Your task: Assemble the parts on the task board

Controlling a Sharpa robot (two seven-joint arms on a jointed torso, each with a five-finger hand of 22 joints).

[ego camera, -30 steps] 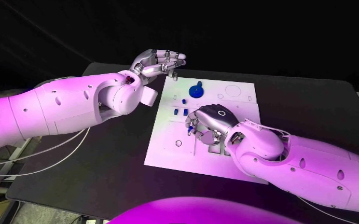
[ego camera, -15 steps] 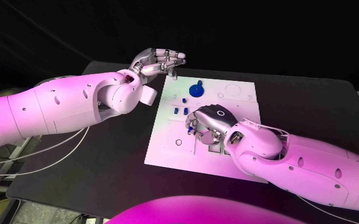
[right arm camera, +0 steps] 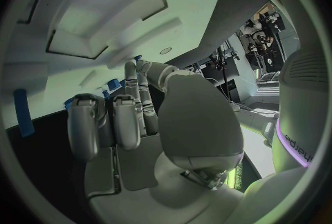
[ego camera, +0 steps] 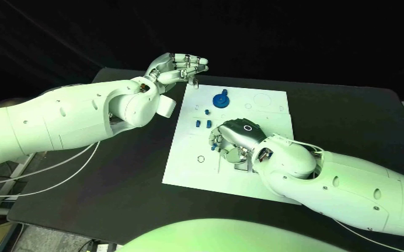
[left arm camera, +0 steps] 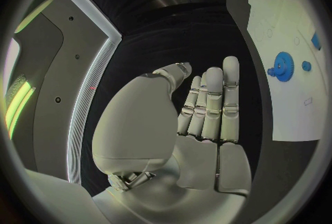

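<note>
The white board (ego camera: pixel 253 106) lies in the middle of the black desk (ego camera: pixel 101 199), its long axis running from the near edge toward the far edge. A blue gear (ego camera: pixel 220 100) lies flat near the board's far left corner, with a small blue round piece (ego camera: pixel 224 93) just beyond it. Toward the board's left edge three short blue pegs (ego camera: pixel 202 123) sit in a small triangle; whether they stand in holes or lie loose cannot be told. The right hand (ego camera: pixel 236 138) rests low over the board's middle, fingers curled down toward its left edge, and small blue pieces (ego camera: pixel 216 146) show at its fingertips; whether it grips one cannot be told. The left hand (ego camera: pixel 178 68) hangs above the desk's far edge, just off the board's far left corner, palm facing the near edge, its fingers lying close side by side with nothing in them.
</note>
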